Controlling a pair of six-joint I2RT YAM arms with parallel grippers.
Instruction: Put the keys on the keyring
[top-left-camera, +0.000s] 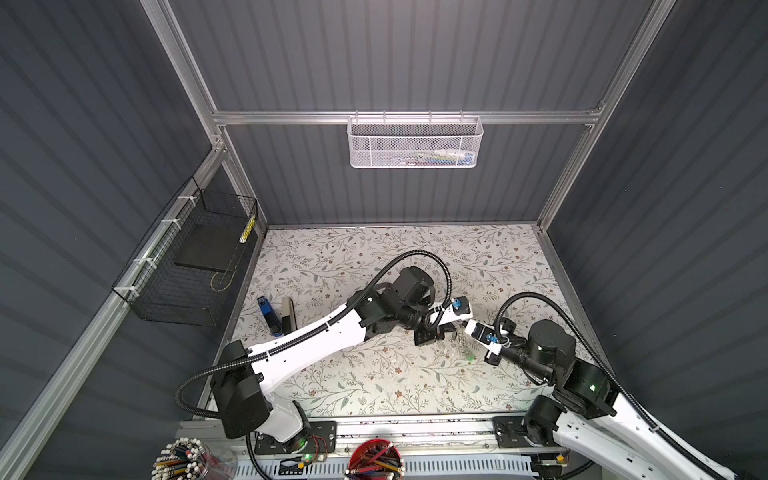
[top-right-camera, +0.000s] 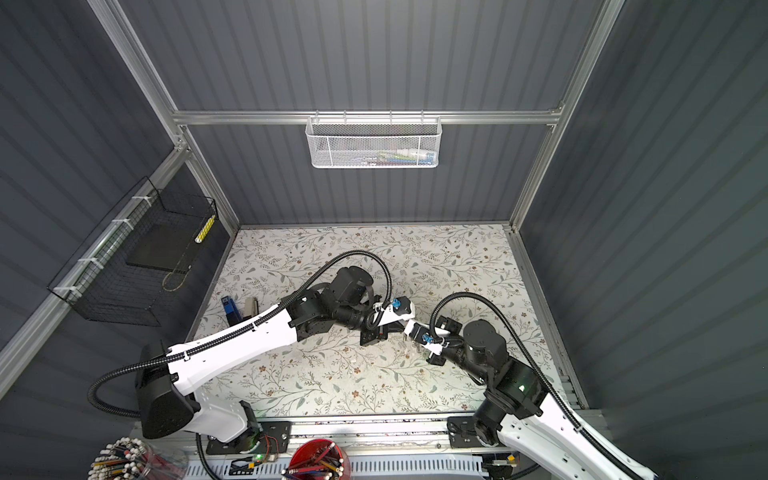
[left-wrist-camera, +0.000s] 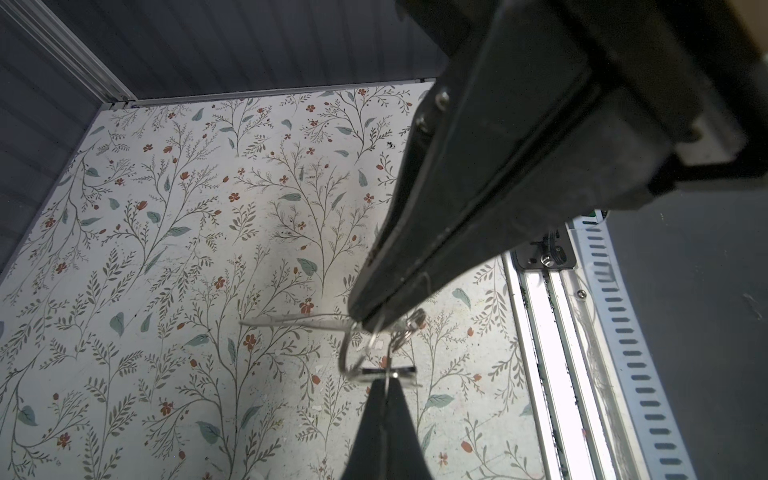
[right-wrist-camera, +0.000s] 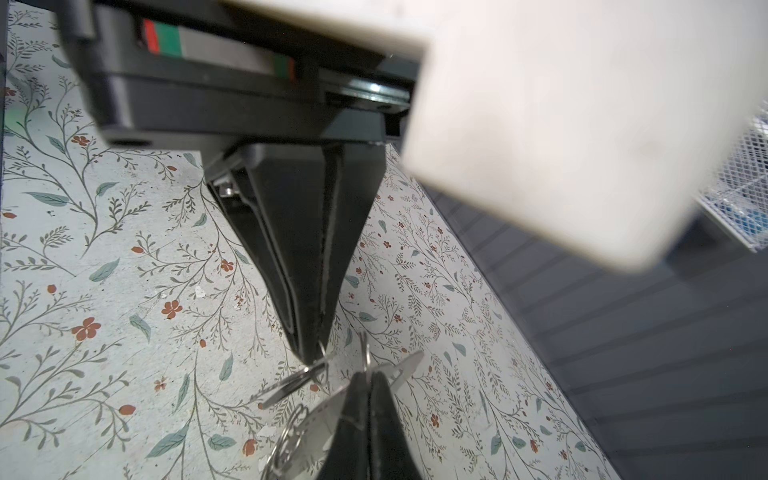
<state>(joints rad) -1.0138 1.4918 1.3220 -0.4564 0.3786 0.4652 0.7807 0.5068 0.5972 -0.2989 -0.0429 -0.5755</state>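
Floral table; right end effector grips keyring.

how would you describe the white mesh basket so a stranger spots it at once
Find the horizontal aluminium rail across the back wall. The white mesh basket hangs from it near the middle, above the floral table. Unlike the black wire basket on the left wall, it is white and fine-meshed.
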